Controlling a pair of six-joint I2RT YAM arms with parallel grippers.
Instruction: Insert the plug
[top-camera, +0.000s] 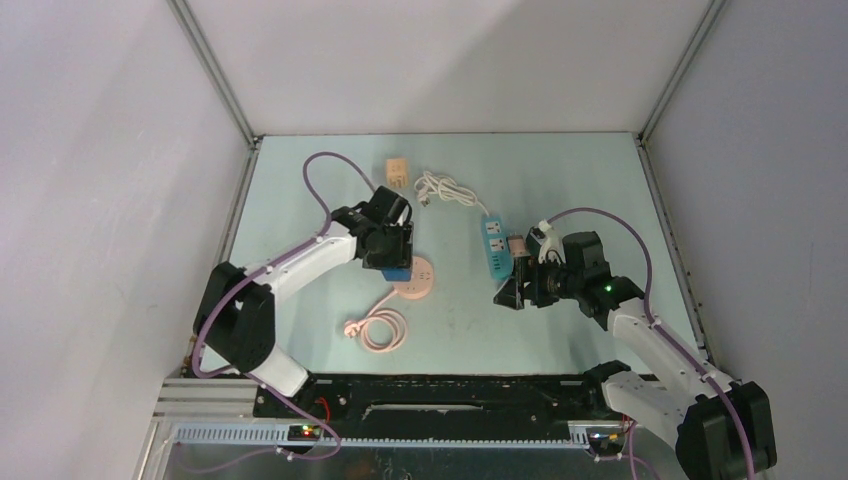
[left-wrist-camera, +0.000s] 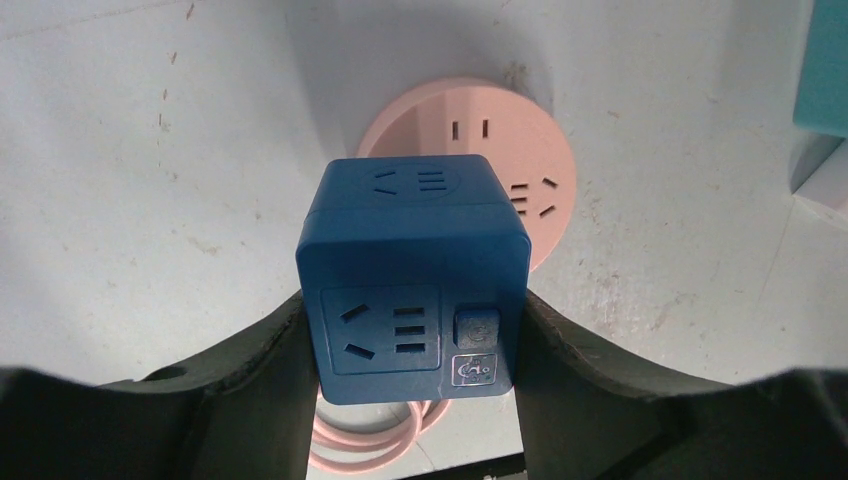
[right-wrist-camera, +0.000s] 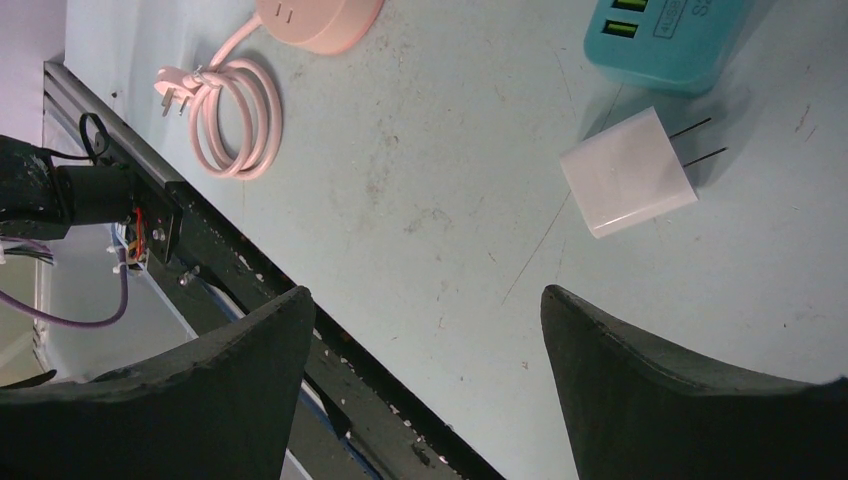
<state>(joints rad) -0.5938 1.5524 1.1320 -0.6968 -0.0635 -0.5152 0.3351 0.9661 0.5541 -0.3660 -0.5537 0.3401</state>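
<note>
the left gripper (left-wrist-camera: 413, 318) is clamped on a blue cube adapter (left-wrist-camera: 415, 250), one finger pressed to each side face, with the cube's socketed faces pointing up and toward the wrist camera. the cube sits directly over the near part of the pink round socket (left-wrist-camera: 545, 170), whose slots show past its far and right edges. its underside is hidden, so i cannot tell whether any prongs are lined up with a slot or partly in; it looks held just above or at the face rather than seated.

the right gripper (right-wrist-camera: 425, 300) is spread wide with nothing between its fingers, hovering over bare table (right-wrist-camera: 430, 200). a white charger (right-wrist-camera: 628, 172) lies on its side just beyond, prongs pointing away, close beside the end of the teal power strip (right-wrist-camera: 670, 40) but not in it.

my reading is that the task is mid-way: the plug piece is picked up and brought to the socket, and the final push down and release remain. the pink cord (top-camera: 380, 330) lies coiled near the socket, and an orange adapter (top-camera: 397, 172) and a white cable (top-camera: 445, 190) lie farther back.
</note>
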